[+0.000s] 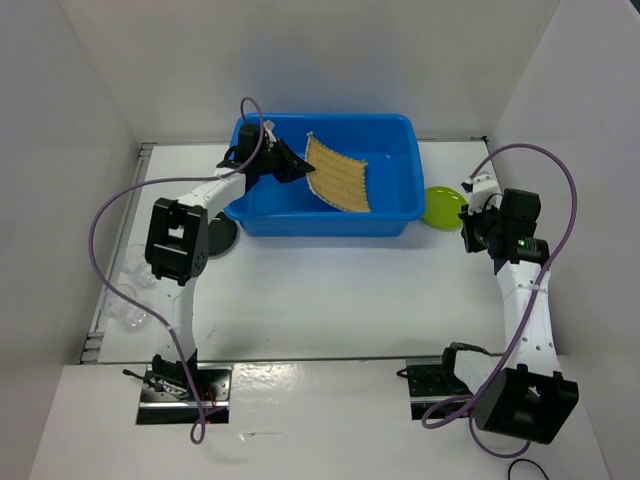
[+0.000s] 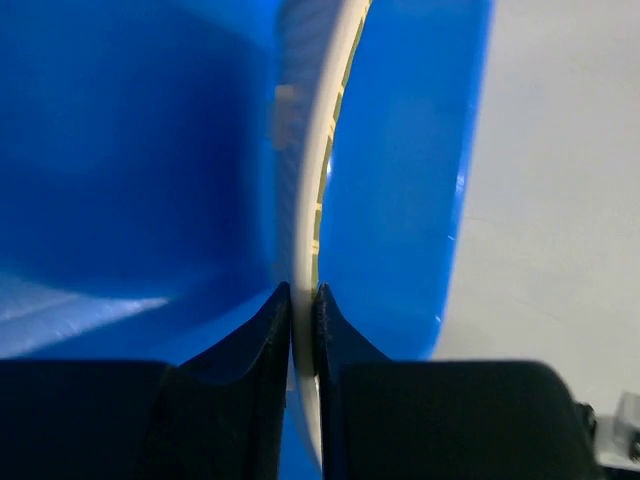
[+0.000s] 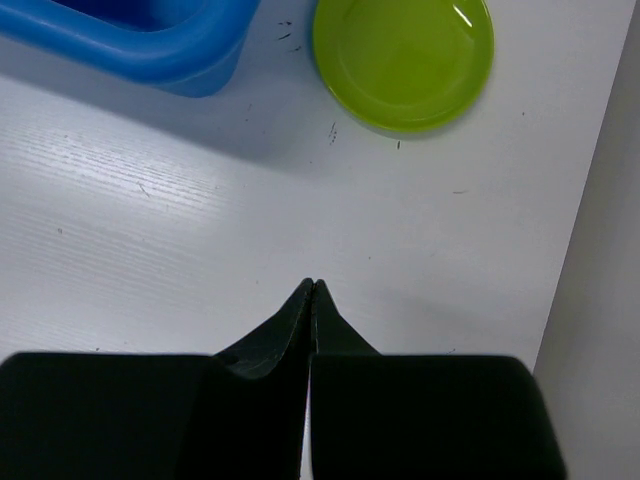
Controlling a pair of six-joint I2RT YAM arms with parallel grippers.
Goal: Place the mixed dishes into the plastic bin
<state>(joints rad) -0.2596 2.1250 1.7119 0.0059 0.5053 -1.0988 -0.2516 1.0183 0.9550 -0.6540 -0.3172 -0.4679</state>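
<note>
Pinching the mat [image 1: 338, 172] by its left edge with the left gripper [image 1: 290, 162], low over the left half of the bin [image 1: 330, 225]; jaws drawn almost together, with nothing but the thin mat between them. From the left wrist, shows as a pale woven strip seen edge-on, rising straight from between the two black fingertips and curving away against the bin's blue inner wall. Lies wholly within the bin's rim in the overhead view, slanting from near the back wall toward the front wall, to the right of the gripper and touching it only at the pinched edge; cannot tell whether resting on the bin floor at the far end or hanging free. On the other side, right gripper [image 3: 311, 285] clenched tight on nothing, fingertips pressed together above the bare table [image 3: 150, 220]. Ahead of those fingertips and apart from them, the green plate [image 3: 403, 62], flat on the table just beside the bin's right end and outside it, with the bin's rounded corner up to the left. Over by the bin's front left corner, the black plate [image 1: 222, 235], on the table and half hidden behind the left arm [image 1: 180, 240]. Further left, at the table's edge, the clear cups [image 1: 132, 316], well apart from both grippers and from the bin
</note>
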